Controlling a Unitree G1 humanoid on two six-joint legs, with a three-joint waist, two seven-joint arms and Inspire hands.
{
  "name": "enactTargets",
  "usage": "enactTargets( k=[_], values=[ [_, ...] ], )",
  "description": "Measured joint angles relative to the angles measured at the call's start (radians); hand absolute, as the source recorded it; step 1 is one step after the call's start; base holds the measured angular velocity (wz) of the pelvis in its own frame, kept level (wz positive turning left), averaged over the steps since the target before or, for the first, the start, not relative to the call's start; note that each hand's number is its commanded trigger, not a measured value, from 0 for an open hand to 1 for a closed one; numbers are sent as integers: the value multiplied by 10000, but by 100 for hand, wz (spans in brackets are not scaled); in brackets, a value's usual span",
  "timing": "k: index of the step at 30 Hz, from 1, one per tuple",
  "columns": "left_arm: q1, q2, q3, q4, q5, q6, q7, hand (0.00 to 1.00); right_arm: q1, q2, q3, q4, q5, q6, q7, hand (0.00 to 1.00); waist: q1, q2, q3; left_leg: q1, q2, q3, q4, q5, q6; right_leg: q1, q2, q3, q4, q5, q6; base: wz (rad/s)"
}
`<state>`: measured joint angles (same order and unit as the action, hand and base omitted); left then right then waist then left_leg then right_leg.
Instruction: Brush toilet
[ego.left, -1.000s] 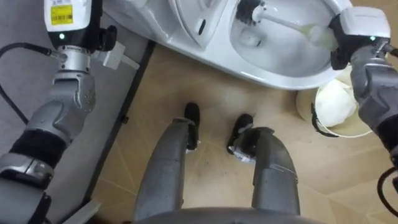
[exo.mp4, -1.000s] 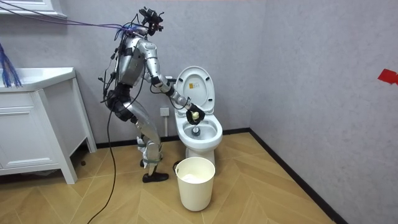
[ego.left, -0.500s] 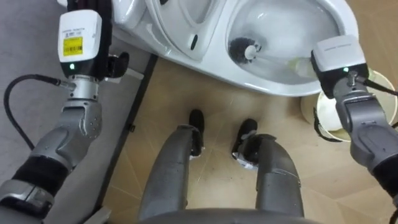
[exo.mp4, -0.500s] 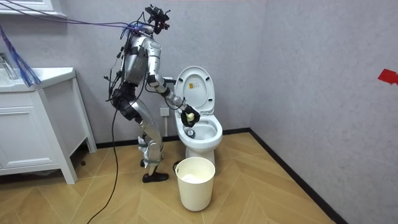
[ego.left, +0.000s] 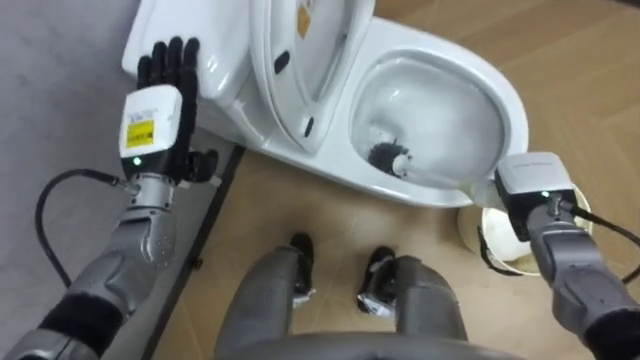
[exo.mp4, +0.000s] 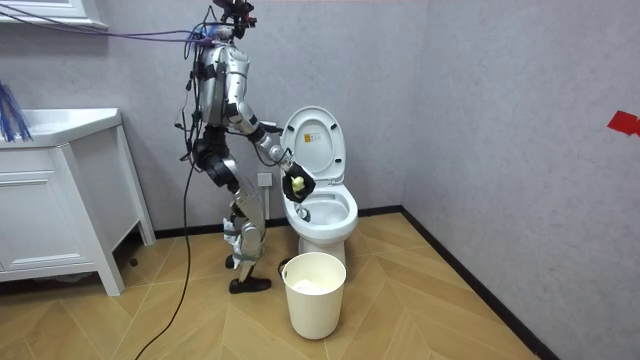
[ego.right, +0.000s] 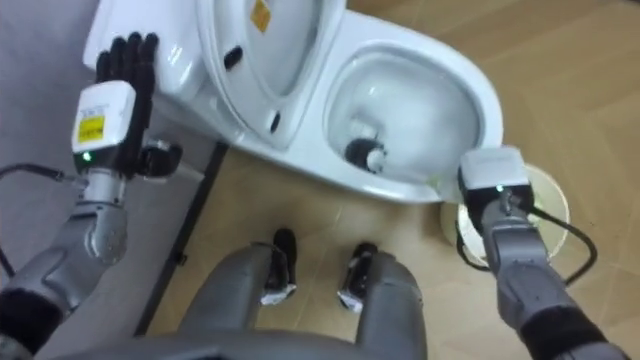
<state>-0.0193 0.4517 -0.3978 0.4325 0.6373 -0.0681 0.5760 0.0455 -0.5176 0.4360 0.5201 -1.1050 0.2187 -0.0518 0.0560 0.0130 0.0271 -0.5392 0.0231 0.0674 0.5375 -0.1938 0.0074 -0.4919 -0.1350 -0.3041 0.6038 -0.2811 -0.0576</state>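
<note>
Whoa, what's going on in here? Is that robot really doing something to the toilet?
Yes, it looks like toilet cleaning. The humanoid stands in front of the toilet, whose lid is up. Its right robot hand holds a toilet brush with the bristle head down inside the bowl. Its left robot hand is raised beside the tank, fingers straight, holding nothing. A white bucket stands on the floor next to the toilet.

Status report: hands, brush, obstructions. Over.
Left hand open, raised beside white cistern. Right hand shut on white-handled, dark-bristled toilet brush, head down in white ceramic bowl. Round white bucket on floor beside bowl.
</note>
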Motion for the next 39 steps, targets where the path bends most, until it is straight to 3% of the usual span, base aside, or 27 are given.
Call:
enactTargets(
  k=[5, 8, 10, 11, 16, 17, 21, 24, 29, 36, 39],
  values=[
    [325, -40, 152, -22, -6, -114, -407, 0, 373, 474, -461, 711, -2, -359, -234, 100, -112, -83, -21, 883, -18, -154, -338, -82, -35, 1040, 38, -256, -495, -56, 56, 10],
    [759, -114, 629, -282, 38, -195, -616, 0, 642, 755, -693, 973, -11, -595, -358, 100, -170, -132, -45, 1545, -11, -186, -570, -135, -73, 1731, 145, -248, -878, -78, 114, 0],
    [1228, -399, 1184, -784, -4, -218, -801, 0, 1050, 844, -808, 976, -52, -702, -508, 100, -107, -144, -56, 2069, -18, -222, -780, -184, -103, 2296, 176, -311, -1151, -100, 153, 0],
    [1530, -546, 1396, -1050, -4, -225, -852, 0, 1298, 919, -889, 975, -48, -779, -585, 100, -79, -190, -101, 2363, -23, -227, -955, -193, -116, 2557, 201, -308, -1307, -109, 174, 0],
    [2536, -1014, 1816, -1737, -227, -289, -1180, 0, 2197, 1343, -1380, 1047, 34, -961, -619, 100, 69, -286, -221, 3366, -9, -293, -1340, -217, -165, 3856, 367, -552, -2139, -88, 229, 8],
    [2926, -1227, 1971, -1862, -435, -292, -1303, 0, 2375, 1530, -1513, 1048, 12, -967, -546, 100, 92, -308, -233, 3662, -12, -300, -1429, -217, -165, 4209, 417, -544, -2352, -84, 250, 7],
    [3757, -1519, 2330, -1816, -1242, -292, -1825, 0, 2744, 1974, -1882, 979, 3, -990, -200, 100, 344, -350, -251, 4368, -10, -302, -1851, -208, -180, 4880, 517, -583, -2804, -90, 261, 0],
    [4234, -1688, 2685, -1753, -1690, -262, -2436, 0, 2648, 2023, -1953, 1096, -11, -1019, 4, 100, 567, -412, -252, 4552, -25, -458, -1996, -194, -202, 5029, 543, -589, -2938, -113, 257, 1],
    [4545, -1947, 2993, -793, -2603, -253, -3193, 0, 2396, 2046, -1954, 1734, 113, -1361, 36, 100, 862, -546, -225, 4980, -25, -552, -2093, -208, -238, 5628, 664, -593, -3306, -112, 258, 7],
    [4719, -1969, 3569, 931, -3973, -230, -3714, 0, 2294, 2179, -2639, 2639, 426, -1681, 5, 100, 838, -598, -221, 4996, -17, -724, -2080, -227, -269, 5685, 710, -527, -3342, -125, 235, 4],
    [4752, -2009, 3964, 2334, -4444, -168, -3976, 0, 2529, 2182, -2788, 2905, 997, -1714, -93, 100, 808, -629, -213, 5168, -17, -652, -2122, -279, -344, 5844, 704, -506, -3390, -134, 248, -3]
  ],
)
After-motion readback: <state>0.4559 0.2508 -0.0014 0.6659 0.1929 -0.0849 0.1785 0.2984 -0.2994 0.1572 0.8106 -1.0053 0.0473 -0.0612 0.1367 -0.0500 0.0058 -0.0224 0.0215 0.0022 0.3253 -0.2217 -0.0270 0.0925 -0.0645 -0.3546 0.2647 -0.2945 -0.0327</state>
